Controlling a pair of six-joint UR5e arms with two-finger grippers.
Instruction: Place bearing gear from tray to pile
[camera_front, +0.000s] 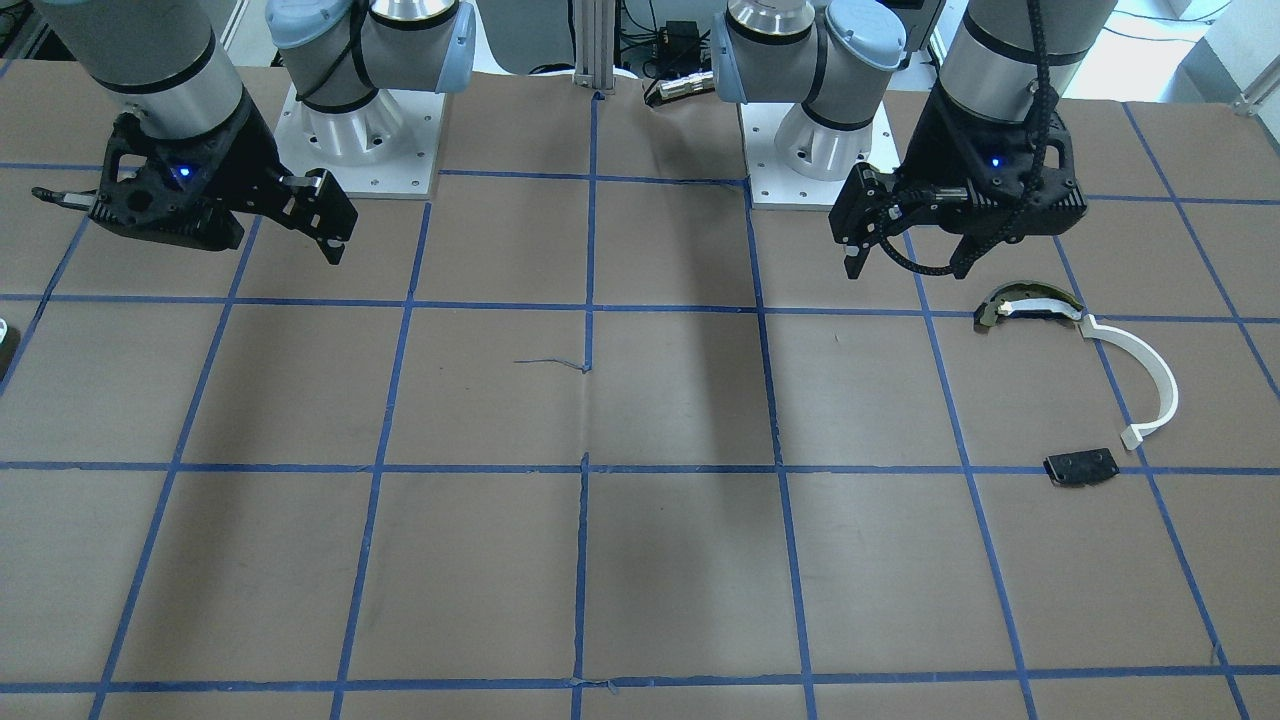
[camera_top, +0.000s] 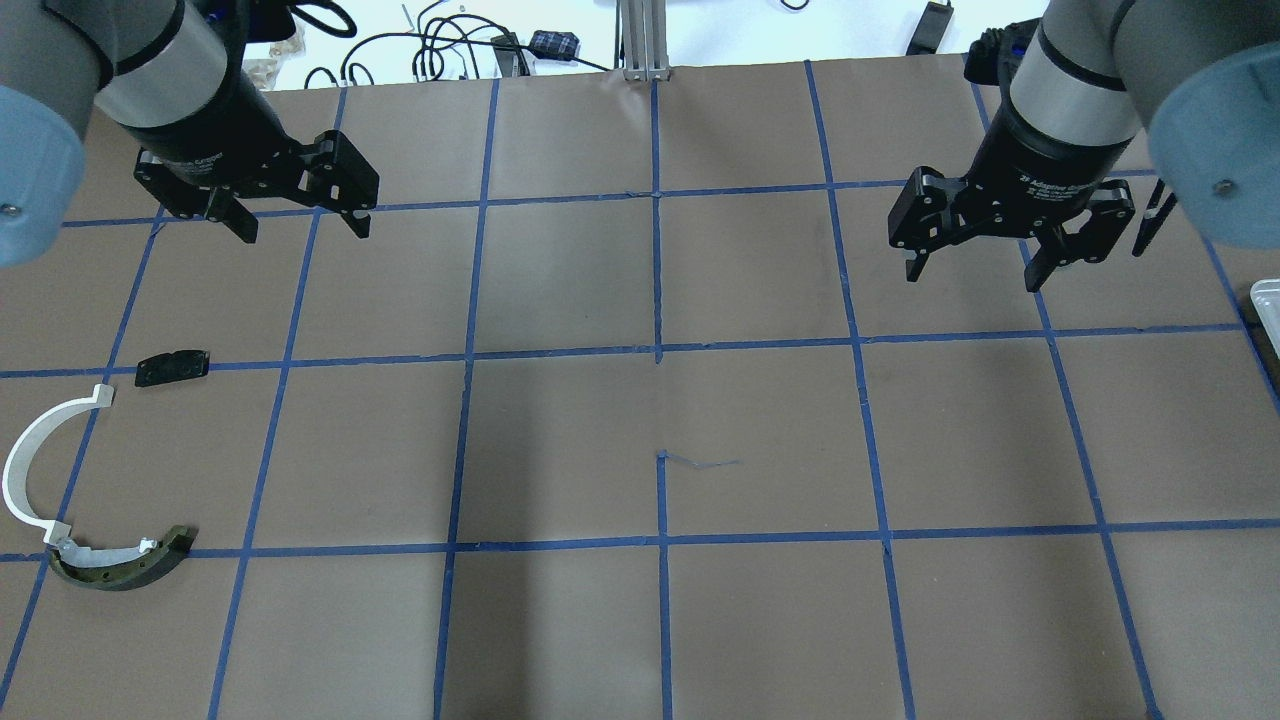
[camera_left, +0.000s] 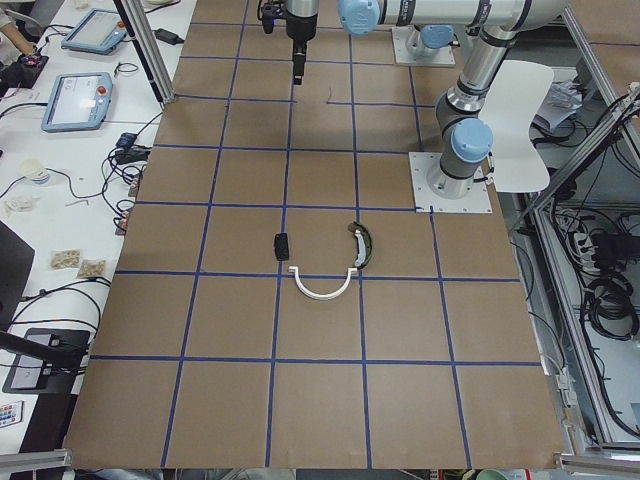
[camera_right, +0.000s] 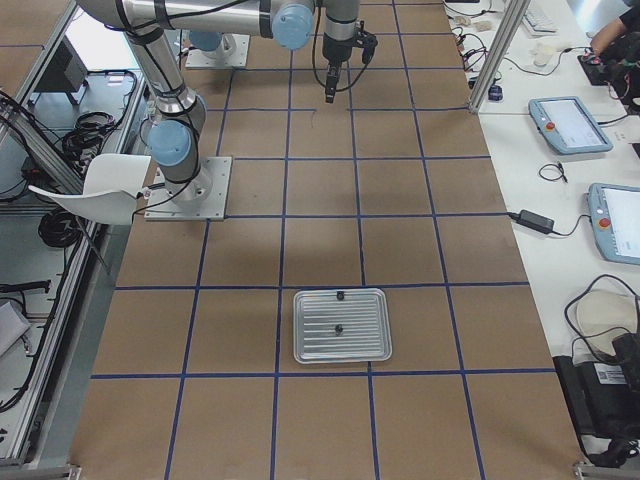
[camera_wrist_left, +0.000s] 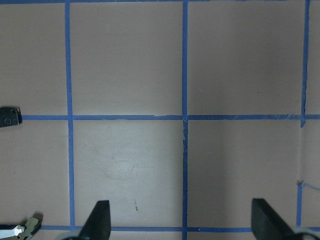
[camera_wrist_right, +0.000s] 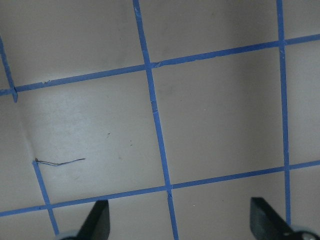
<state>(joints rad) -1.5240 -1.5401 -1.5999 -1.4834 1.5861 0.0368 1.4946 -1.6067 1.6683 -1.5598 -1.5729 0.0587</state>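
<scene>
The table (camera_top: 560, 620) is big and flat. It is covered in dull brown paper, and thin blue tape lines cut it into squares. Two round grey arms with light blue joints reach over it, the left arm (camera_top: 170, 70) on one side and the right arm (camera_top: 1070, 90) on the other, well apart. Both point their ends down at the table and hang in the air above it. A shiny silver tray (camera_right: 300, 340) with round corners and a low rim lies flat at the robot's right end of the table. The left gripper (camera_top: 303, 225) is black and bumpy, with its two fingers spread wide and nothing between them. The right gripper (camera_top: 973, 270) looks the same, fingers spread and bare. The pile lies on the robot's left side of the table, near the left gripper. Its biggest part is a thin white strip (camera_top: 15, 470) bent like half a ring. One end of it touches a dark curved piece (camera_top: 125, 570) with a pale cream face. A small flat black plate (camera_top: 172, 367) lies just beside the strip's other end, not touching it. Two tiny dark parts sit in the tray, one by the far rim (camera_right: 340, 295) and one in the middle (camera_right: 338, 328). They are too small to tell which is the bearing gear.
</scene>
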